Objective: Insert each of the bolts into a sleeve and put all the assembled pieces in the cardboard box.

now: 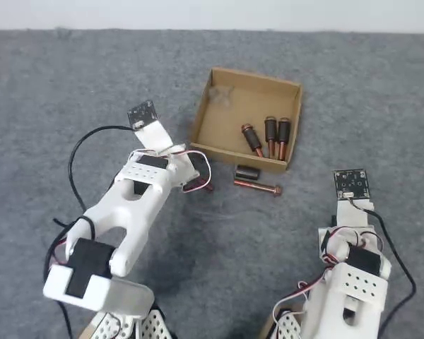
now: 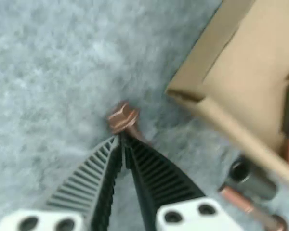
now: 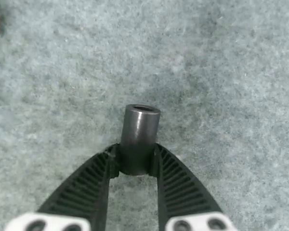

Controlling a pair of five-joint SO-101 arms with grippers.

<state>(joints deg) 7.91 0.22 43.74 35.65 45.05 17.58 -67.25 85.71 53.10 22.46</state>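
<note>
Plainly, the coppery bolt is hex-headed, the dark sleeve hollow.

Grey carpet, cardboard box, sleeve, bolt

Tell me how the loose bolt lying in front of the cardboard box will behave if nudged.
The loose bolt has a round shaft, so it would probably roll, curving around its wider head. The fuzzy carpet likely stops it soon. It looks like rigid metal, probably heavy for its size.
</note>
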